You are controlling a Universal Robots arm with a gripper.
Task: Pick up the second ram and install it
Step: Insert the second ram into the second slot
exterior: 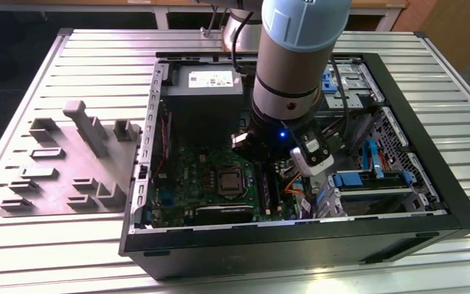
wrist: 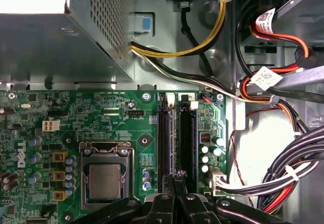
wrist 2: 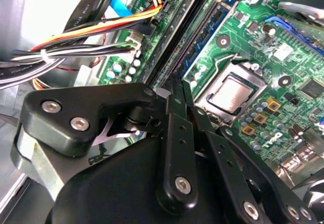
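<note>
My gripper (wrist: 177, 176) is shut, its two black fingers (wrist 2: 174, 112) pressed together with nothing showing between them. The tips hang just over the long black memory sockets (wrist: 163, 143) on the green motherboard (wrist: 116, 117), about between the two sockets. Both wrist views look along the sockets (wrist 2: 185, 29) edge-on, but a stick sits in at least one. A blue memory stick with black chips shows beside the fingertips. In the exterior view the arm (exterior: 288, 73) reaches down into the open computer case (exterior: 431, 184) above the sockets (exterior: 269, 187).
The processor socket (wrist: 104, 181) lies beside the memory sockets. The grey power supply (wrist: 50, 46) stands beyond them. Cable bundles (wrist: 288, 178) crowd the other side. On the slatted table, a grey fixture plate (exterior: 71, 165) with blocks lies at the exterior view's left.
</note>
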